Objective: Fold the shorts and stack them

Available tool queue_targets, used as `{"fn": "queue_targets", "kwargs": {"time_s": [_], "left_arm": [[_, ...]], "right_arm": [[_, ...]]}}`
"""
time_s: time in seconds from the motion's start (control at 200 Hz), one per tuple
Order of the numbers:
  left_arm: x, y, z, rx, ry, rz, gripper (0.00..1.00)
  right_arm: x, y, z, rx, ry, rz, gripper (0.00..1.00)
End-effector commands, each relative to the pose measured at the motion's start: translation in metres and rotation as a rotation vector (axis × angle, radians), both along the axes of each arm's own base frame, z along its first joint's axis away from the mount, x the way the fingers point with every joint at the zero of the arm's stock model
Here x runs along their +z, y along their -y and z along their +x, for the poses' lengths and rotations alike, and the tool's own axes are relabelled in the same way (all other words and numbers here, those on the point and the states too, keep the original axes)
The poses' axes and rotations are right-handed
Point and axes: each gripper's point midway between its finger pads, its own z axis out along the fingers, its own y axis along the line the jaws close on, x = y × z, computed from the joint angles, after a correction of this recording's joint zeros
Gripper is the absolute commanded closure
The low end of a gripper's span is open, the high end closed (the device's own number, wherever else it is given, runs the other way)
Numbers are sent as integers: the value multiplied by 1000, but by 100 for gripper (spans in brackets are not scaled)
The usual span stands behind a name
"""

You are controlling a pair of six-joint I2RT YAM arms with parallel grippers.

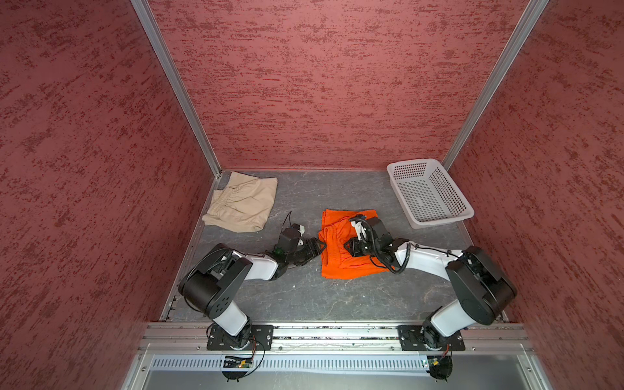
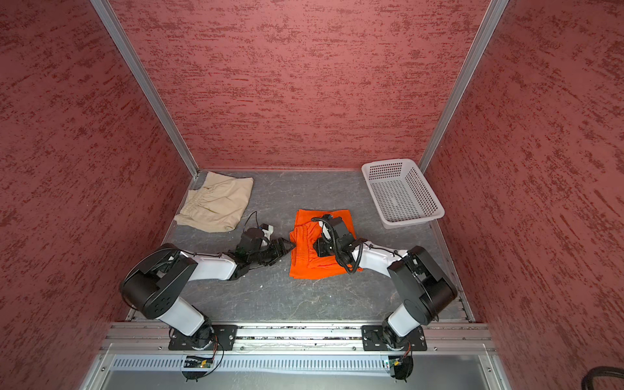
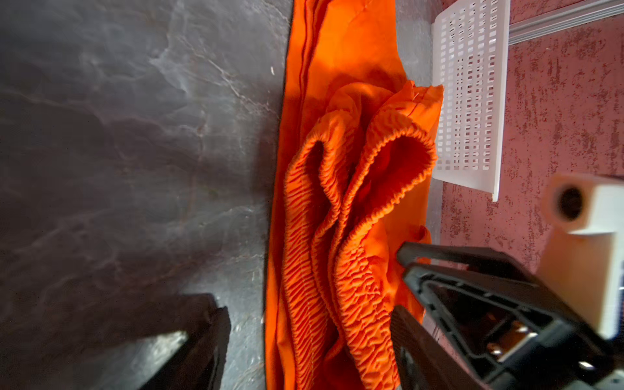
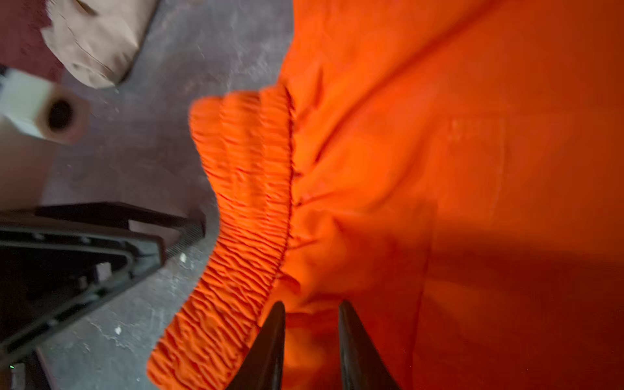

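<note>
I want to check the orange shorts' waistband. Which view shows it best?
Left wrist view: the waistband of the orange shorts is sharp, bunched in loops. Right wrist view blurs it; both top views show it small.

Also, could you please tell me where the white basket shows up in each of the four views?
In a top view: white basket in the far right corner of the table.
In a top view: basket again in that corner.
Left wrist: basket just beyond the orange shorts.
Right wrist: not in it.
Shared landmark: the orange shorts' gathered waistband, visible in all four.
</note>
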Motion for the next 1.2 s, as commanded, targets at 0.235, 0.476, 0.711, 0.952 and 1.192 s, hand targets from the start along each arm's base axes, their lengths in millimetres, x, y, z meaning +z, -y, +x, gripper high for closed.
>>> {"fn": "queue_targets", "kwargs": {"time_s": [0.235, 0.476, 0.711, 0.952, 1.192], "left_arm": [[-28, 8, 0, 1, -78, 24, 24], [-30, 24, 7, -37, -81, 23, 30], [-17, 39, 15, -91, -42, 116, 69], [11, 25, 23, -172, 44, 285, 100], [41, -14, 35, -325, 111, 499, 100]], "right_arm": [[-58, 15, -40, -3, -107, -133, 77], [-70, 18, -45, -5, -122, -139, 78], [-61, 7, -42, 7, -101, -102, 78], [-18, -12, -30, 5, -16, 34, 70], [34, -18, -20, 0, 69, 146, 65]]}}
